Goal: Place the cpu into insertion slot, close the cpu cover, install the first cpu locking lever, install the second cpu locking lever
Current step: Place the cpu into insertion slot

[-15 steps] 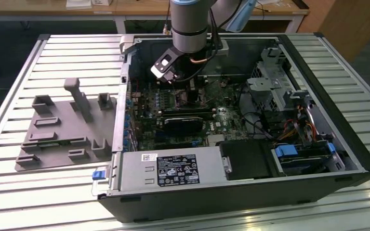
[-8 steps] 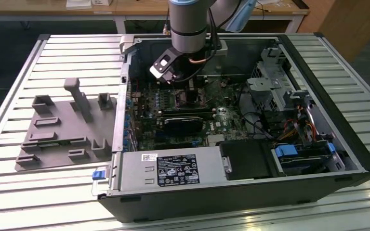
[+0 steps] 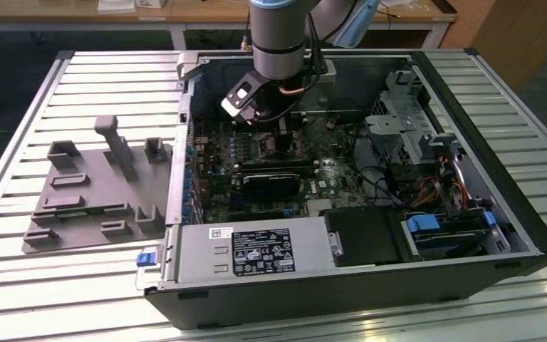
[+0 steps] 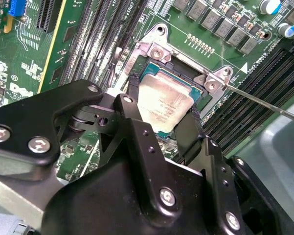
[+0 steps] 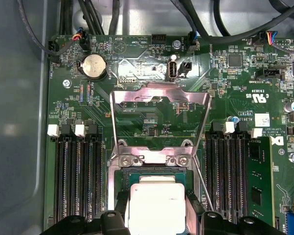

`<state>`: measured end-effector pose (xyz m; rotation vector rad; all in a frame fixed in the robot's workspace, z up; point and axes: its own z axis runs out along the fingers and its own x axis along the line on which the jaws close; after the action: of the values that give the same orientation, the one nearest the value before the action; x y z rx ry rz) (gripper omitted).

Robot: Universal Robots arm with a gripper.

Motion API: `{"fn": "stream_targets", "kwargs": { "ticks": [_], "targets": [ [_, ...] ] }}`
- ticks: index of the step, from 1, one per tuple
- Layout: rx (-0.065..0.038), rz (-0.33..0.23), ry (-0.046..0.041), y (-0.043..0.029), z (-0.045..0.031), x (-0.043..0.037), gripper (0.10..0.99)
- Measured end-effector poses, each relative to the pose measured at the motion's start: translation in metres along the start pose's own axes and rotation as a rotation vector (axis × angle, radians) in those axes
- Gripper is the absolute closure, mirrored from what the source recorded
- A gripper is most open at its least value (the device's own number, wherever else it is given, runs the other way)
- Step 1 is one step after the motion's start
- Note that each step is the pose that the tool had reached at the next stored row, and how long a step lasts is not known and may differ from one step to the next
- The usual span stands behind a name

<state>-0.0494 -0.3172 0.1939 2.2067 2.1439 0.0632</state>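
– Fingers point(image 4: 188, 137) first: what have yours got?
– Your two black fingers press against opposite edges of the cpu point(image 4: 164, 103), clamped on it from either side, as the second wrist view shows. The chip lies flat, silvery top up, over the insertion slot point(image 4: 183, 74). I cannot tell whether it is fully seated.
– Which way does your grip run?
– Call the hinge of the cpu cover point(image 5: 159, 94) twelve o'clock of the socket. Your fingers sit at nine and three, so the grip line crosses the chip side to side and the hinge side is free. The chip is square, so there is no long axis to mind.
– And the cover?
– Open, standing up from twelve o'clock and well apart from the chip. In the first wrist view green board shows through its window. A thin lever rod point(image 4: 264, 100) runs out from the hinge corner on the three o'clock side, unlatched by my reading.
– Where are you in the wider scene?
– In the exterior view your gripper point(image 3: 271, 132) reaches down into the open computer case point(image 3: 501, 178), at about ten o'clock of its opening, over the motherboard point(image 3: 340, 167).
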Motion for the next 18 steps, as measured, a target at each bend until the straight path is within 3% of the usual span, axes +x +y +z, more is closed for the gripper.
{"fn": "stream_targets", "kwargs": {
  "ticks": [18],
  "targets": [
    [0.000, 0.000, -0.0001, 0.0016, 0.0011, 0.0001, 0.549]
  ]
}}
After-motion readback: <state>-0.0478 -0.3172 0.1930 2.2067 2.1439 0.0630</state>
